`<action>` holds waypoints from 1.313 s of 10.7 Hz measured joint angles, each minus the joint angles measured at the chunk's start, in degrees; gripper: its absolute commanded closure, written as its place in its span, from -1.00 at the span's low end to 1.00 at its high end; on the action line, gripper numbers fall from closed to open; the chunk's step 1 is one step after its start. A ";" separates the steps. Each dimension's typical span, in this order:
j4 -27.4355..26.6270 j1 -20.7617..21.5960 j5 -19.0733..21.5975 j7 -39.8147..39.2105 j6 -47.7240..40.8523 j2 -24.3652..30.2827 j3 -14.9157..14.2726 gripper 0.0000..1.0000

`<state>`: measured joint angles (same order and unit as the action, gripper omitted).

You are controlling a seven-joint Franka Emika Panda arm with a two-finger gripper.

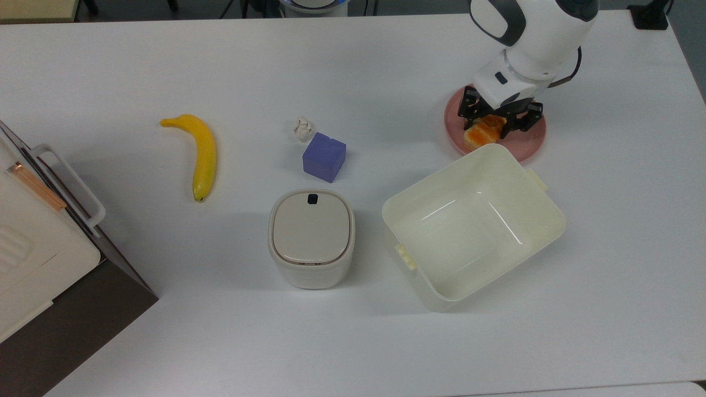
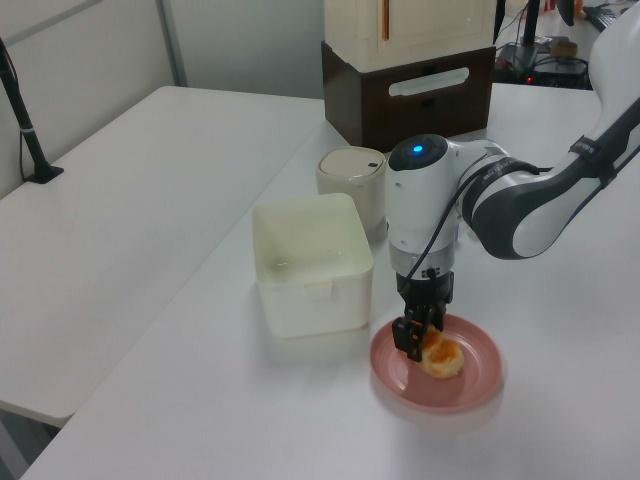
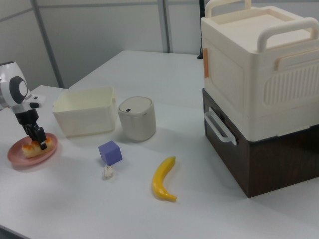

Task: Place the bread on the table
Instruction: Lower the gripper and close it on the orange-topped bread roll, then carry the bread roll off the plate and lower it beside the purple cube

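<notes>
The bread [image 1: 479, 134] is an orange-brown bun lying on the round pink plate [image 1: 528, 139] at the far right of the white table [image 1: 386, 71] in the top view. My gripper [image 1: 492, 122] is down over the bun's far end and is open, one finger on each side of it. The arm covers only the bun's far end from above. In the left view the bread [image 2: 443, 357] lies on the plate [image 2: 472, 387] just under the gripper [image 2: 420, 335]. In the right view the gripper [image 3: 36, 137] stands over the bread [image 3: 31, 148].
An open cream tub [image 1: 474, 226] sits right against the plate's near side. A lidded cream bin [image 1: 311, 237], a purple block [image 1: 324, 157], a crumpled white scrap [image 1: 303, 128] and a banana [image 1: 203, 154] lie further left. A large cream-and-brown box [image 3: 259, 94] stands at the table's end.
</notes>
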<state>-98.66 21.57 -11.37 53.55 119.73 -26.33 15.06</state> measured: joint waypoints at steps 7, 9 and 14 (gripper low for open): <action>0.63 -1.97 -0.10 -12.09 -10.04 5.79 -0.19 0.50; 0.52 -5.10 -0.10 -20.20 -12.33 7.62 -2.56 0.14; -4.24 -7.12 -0.10 -28.93 -9.09 6.28 -12.48 -1.00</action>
<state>-102.89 14.44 -11.47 24.61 110.65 -20.05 2.58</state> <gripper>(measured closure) 0.282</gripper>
